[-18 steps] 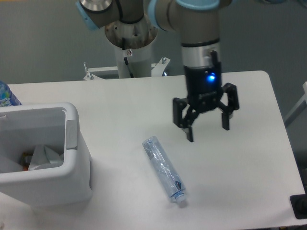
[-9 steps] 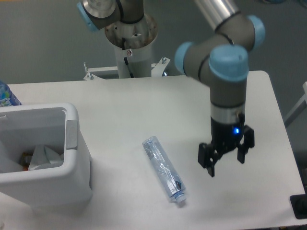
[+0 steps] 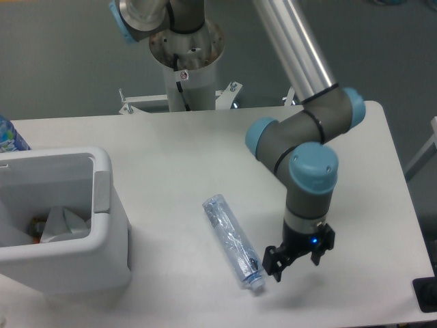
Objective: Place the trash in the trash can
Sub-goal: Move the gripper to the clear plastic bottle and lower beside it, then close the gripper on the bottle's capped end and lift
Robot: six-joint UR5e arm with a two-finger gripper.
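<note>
My arm reaches down from the upper middle, silver link slanting right; elbow bent, grey and blue joints folding back left; wrist points straight down; my gripper (image 3: 298, 263) hangs low near the front edge, jaws spread apart, nothing between them; blue light lit on its body.

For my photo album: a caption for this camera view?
Open tool lowered beside flattened plastic bottle's cap end; white bin waits left.

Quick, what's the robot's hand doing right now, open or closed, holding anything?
Hand: open, holding nothing, low over the table just right of the bottle's cap end.
</note>
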